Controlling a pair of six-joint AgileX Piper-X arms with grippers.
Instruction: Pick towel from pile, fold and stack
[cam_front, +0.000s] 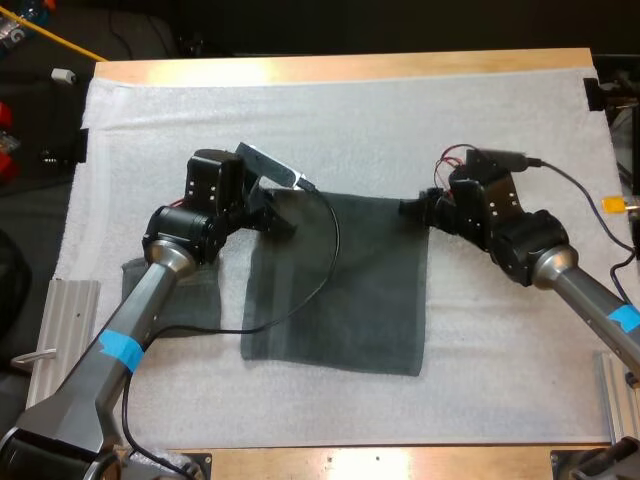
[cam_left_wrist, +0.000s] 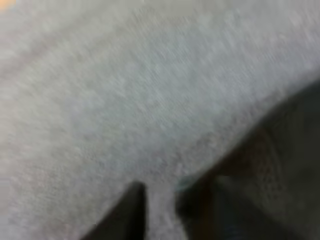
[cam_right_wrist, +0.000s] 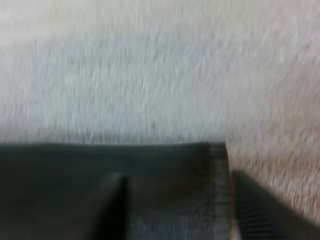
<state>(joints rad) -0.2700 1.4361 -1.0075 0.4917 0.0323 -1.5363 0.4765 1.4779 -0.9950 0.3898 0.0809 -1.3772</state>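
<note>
Grey-green cloth took centre stage: one towel (cam_front: 340, 285) lay spread flat in the middle of the white mat (cam_front: 400, 120), its far edge running between the two arms. The left gripper (cam_front: 280, 220) hovered above the towel's far left corner. Seen from its wrist, the fingers (cam_left_wrist: 125, 217) stood narrowly apart with a strip of bare mat between them, one above the mat, the other at the cloth's edge, nothing pinched. Across the way, the right gripper (cam_front: 412, 208) hovered above the far right corner. Its fingers (cam_right_wrist: 260, 212) stood wide, straddling the hemmed corner, one over the cloth and one over the mat beside it. A second towel (cam_front: 140, 285) lay folded beneath the left arm (cam_front: 130, 330), just beside the spread one.
</note>
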